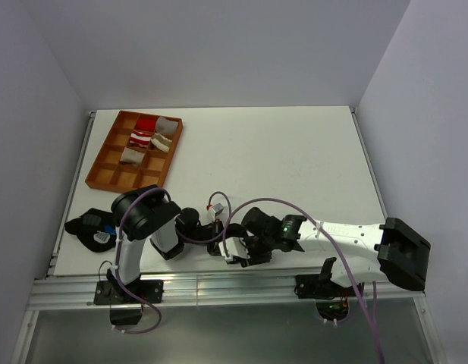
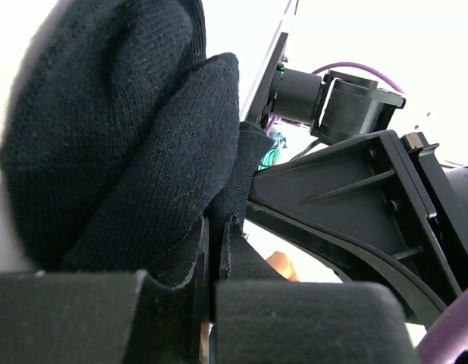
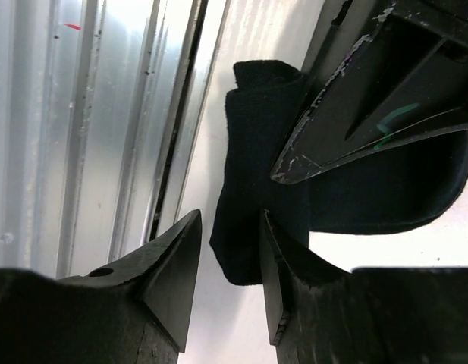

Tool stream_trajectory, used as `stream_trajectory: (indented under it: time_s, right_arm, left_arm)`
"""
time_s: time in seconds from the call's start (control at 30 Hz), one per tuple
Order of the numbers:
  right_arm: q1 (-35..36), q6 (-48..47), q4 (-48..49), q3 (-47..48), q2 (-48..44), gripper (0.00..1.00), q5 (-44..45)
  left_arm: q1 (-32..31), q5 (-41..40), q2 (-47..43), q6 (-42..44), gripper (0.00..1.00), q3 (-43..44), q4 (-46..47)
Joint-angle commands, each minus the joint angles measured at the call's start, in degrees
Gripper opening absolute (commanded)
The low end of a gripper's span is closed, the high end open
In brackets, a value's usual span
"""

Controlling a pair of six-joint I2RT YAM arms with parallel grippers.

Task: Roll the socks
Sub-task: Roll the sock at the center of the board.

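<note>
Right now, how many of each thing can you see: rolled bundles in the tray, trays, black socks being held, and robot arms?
Rolled bundles: 5
Tray: 1
Black sock: 1
Robot arms: 2
Total: 9

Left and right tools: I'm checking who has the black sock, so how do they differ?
The left tool is shut, pinching a fold of the black sock; the right tool stands open, gripping nothing. Fabric bunches against the left tool; the right tool only has the sock's edge in line with its gap. Both meet at the same sock by the table's near edge.
</note>
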Motion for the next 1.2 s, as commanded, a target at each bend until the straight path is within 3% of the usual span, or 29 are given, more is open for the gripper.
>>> stream_trajectory:
  time_s: [0.0, 0.3, 0.77, 0.97, 1.17]
  right_arm:
    - [1.1, 1.3, 4.5, -0.8, 0.3, 0.44, 3.2]
    - [1.5, 1.2, 5.4, -2.5, -4.8, 0.56, 4.2]
    - [2.5, 1.6, 7.3, -3.1, -2.1, 0.57, 3.7]
    - [3.0, 2.3, 7.3, -1.5, 0.6, 0.55, 4.7]
    - [3.6, 3.8, 7.8, 0.1, 4.3, 0.37, 8.9]
  left_arm:
    - [0.2, -0.2, -0.3, 0.0, 0.0, -0.3, -2.4]
    - [0.2, 0.0, 0.1, 0.5, 0.0, -0.3, -3.2]
    - [0.2, 0.2, -0.8, 0.0, 0.0, 0.4, -3.5]
    - [0.2, 0.5, -1.7, 0.2, 0.0, 0.8, -4.7]
    - [0.2, 0.9, -4.1, 1.9, 0.0, 1.5, -8.4]
